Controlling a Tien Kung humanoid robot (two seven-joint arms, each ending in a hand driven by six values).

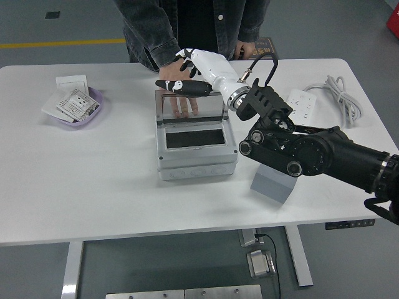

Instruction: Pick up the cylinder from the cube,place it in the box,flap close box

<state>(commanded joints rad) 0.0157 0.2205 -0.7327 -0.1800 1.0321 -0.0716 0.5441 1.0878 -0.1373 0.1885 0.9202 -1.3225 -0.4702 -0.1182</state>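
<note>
Even, bright overhead room light, sharp picture throughout.

The white tabletop (93, 168) is evenly lit and close to washing out, yet its edges stay clear. Shadows are soft and short: a faint one lies under the box (194, 146) at its near side, another beside the grey cube (272, 183). The clear lid (190, 106) of the box shows a person's fingers through it with a slight sheen. The right hand (198, 70) is crisp, with no motion blur. The floor behind looks dimmer.
</note>
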